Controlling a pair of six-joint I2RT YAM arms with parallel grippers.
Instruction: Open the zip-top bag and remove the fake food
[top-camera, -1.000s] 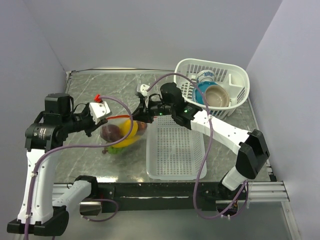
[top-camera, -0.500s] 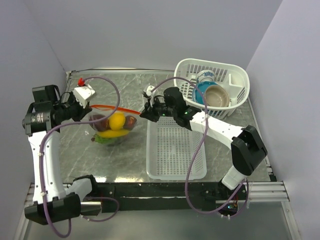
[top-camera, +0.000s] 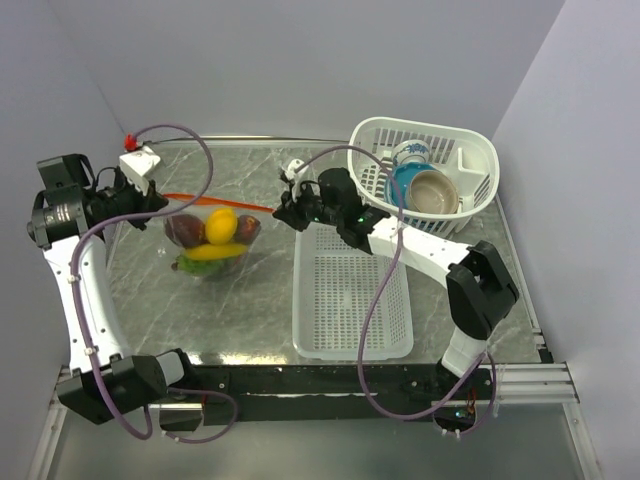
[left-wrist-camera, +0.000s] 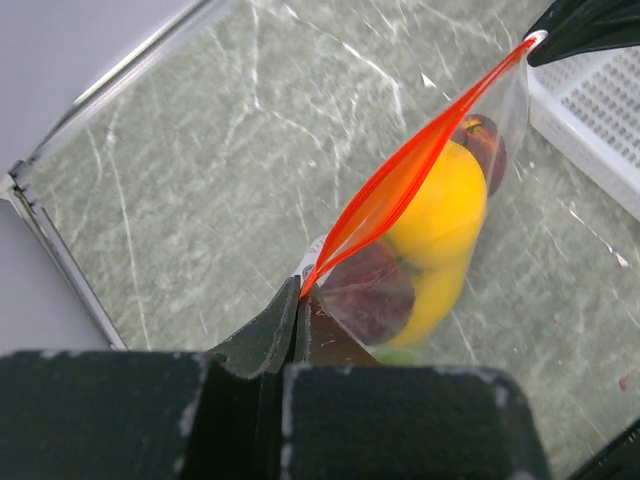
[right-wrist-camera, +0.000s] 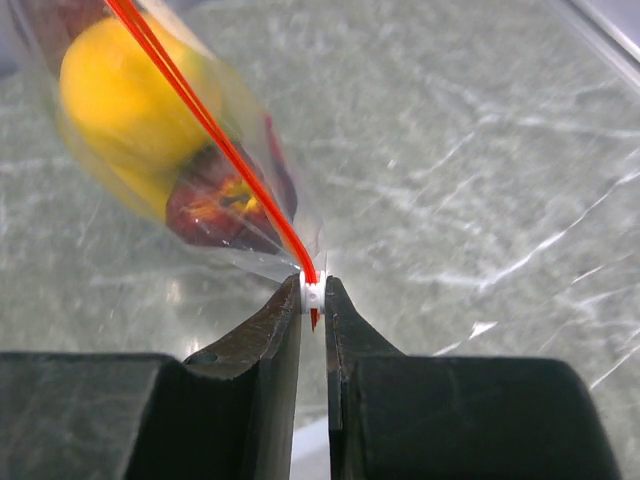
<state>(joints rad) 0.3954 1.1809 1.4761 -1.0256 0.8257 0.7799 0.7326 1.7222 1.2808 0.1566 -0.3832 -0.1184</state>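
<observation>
Top view: the left hand has swung toward the upper left, pulling the bag taut against the right hand. The fruit remains inside, left of centre. Left wrist view: the left hand is clenched on one end of the red strip. Right wrist view: the right hand grasps the opposite end, and the seal looks barely parted.

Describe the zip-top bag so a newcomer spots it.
Over the grey marble table, left of the flat white basket, it is stretched between the left gripper and right gripper. The zip-top bag is the only clear item, orange-red zipper strip on top, fake food inside.
</observation>
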